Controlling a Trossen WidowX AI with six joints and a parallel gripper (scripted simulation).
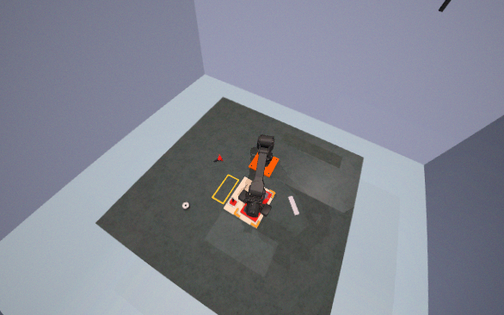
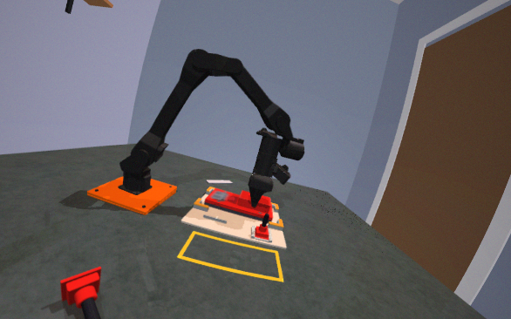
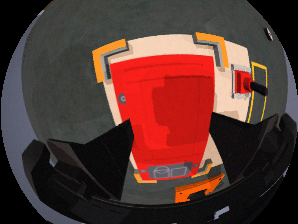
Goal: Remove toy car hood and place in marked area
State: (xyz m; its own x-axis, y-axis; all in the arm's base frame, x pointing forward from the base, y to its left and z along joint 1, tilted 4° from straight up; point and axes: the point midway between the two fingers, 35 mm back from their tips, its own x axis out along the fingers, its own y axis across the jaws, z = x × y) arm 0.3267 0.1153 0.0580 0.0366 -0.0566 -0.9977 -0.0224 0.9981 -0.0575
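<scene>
The red toy car sits on a beige board with orange corner brackets. Its hood is on the car, at the end towards the clamp. My gripper points straight down over the hood, with its fingers apart on either side of it and its tips at hood level. I cannot tell whether they touch it. The yellow marked area lies on the table beside the board, with nothing in it.
A red toggle clamp stands on the board's edge. A red-headed tool, a white ring and a white strip lie on the table. The arm's orange base is behind the board.
</scene>
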